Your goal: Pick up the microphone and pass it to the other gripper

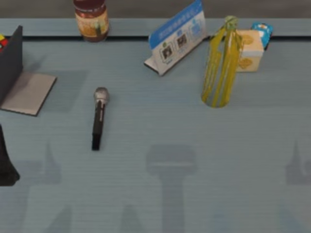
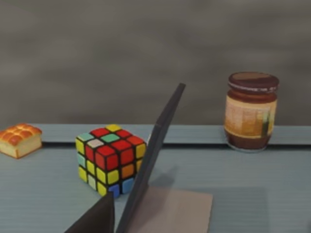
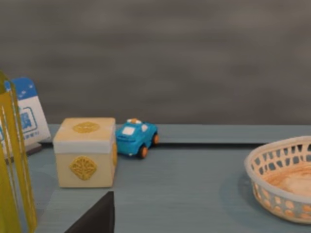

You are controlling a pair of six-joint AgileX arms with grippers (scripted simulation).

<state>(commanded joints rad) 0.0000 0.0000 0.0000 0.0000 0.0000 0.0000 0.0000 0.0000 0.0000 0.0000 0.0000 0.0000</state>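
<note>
Microphone (image 1: 99, 118) lies flat, untouched; left claw (image 1: 7, 167) sits apart.

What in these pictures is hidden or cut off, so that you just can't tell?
- Both grippers: the top view shows only a dark part of the left arm at its left edge; each wrist view shows one dark corner, so open or shut is unknowable.
- Basket: cut by the right wrist view's edge.
- Yellow bottle: hides part of the cream box in the top view.
- Jar: its top is cut by the top view's edge.
- Sign: print too small.
</note>
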